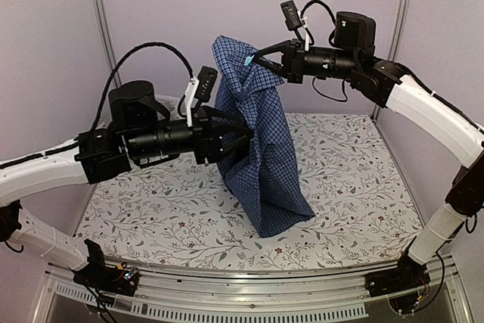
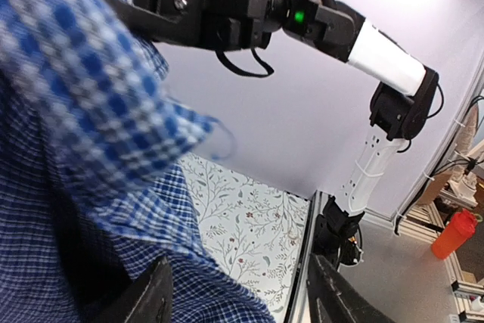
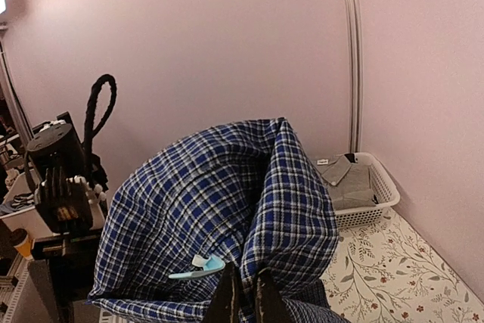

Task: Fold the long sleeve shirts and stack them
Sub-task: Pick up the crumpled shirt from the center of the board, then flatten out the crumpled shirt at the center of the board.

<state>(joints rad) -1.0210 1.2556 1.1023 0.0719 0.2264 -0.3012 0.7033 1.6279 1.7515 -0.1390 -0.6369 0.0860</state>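
The dark blue checked long sleeve shirt (image 1: pixel 261 141) hangs bunched from my right gripper (image 1: pixel 255 57), and its lower end rests on the table. In the right wrist view the two fingers (image 3: pixel 227 300) are pinched on a fold of the checked cloth (image 3: pixel 287 209). My left gripper (image 1: pixel 243 138) stands open against the shirt's left side at mid-height. In the left wrist view its fingers (image 2: pixel 155 296) are wide apart, with checked cloth (image 2: pixel 83 111) draped beside and over the left one. A folded grey shirt (image 3: pixel 344 178) lies in a white basket (image 3: pixel 374 206).
A floral cloth (image 1: pixel 355 179) covers the table. The white basket sits at the back by the wall. A light blue tag (image 3: pixel 198 268) sticks out of the shirt near my right fingers. An orange bottle (image 2: pixel 454 234) stands off the table.
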